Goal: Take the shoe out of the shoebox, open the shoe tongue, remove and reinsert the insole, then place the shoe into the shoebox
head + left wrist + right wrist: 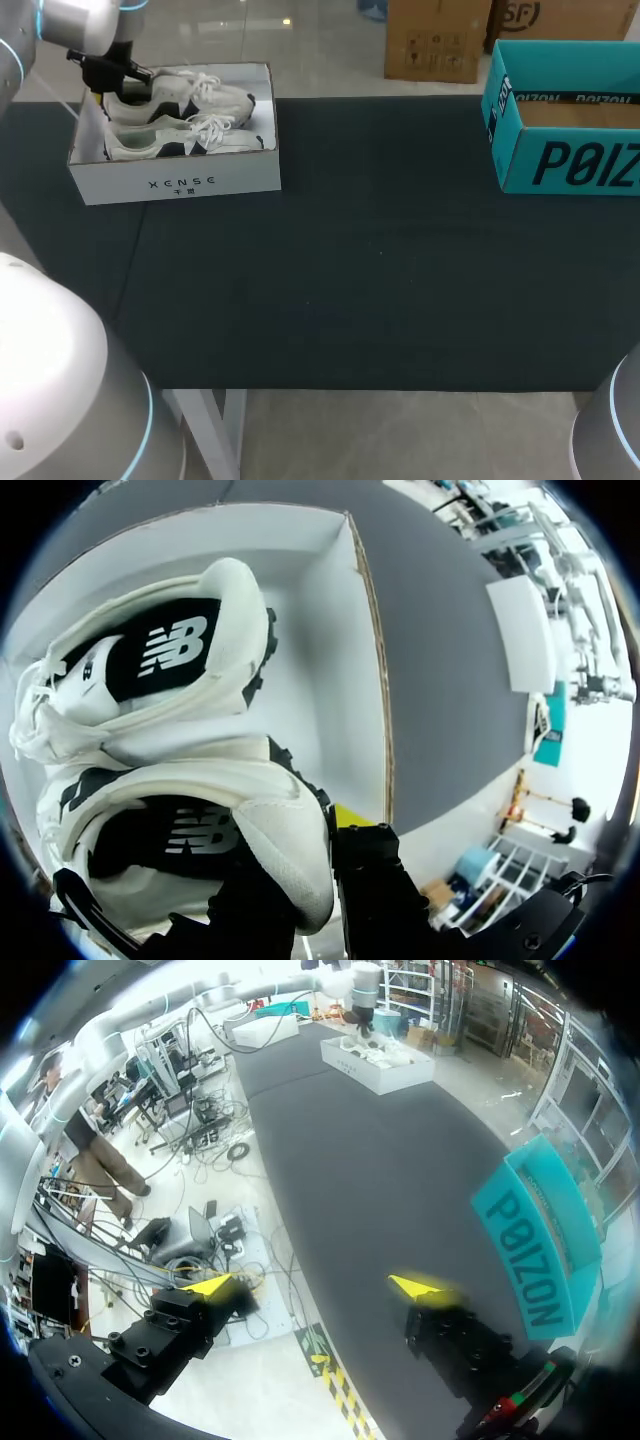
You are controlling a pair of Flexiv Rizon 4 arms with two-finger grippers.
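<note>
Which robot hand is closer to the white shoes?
Left. The left gripper is inside the white shoebox, right at the heel of a shoe. The right gripper hangs open far off, near the teal box.

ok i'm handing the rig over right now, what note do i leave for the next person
Left pincer: down in the white box, at the heel of the far shoe; still gripping it.
Right pincer: open, empty, over the table's edge near the teal box.
A second shoe lies beside the first in the white box.
Done: shoe worked on and back in the white box.
Left: let go of the shoe and draw the pincer away.
</note>
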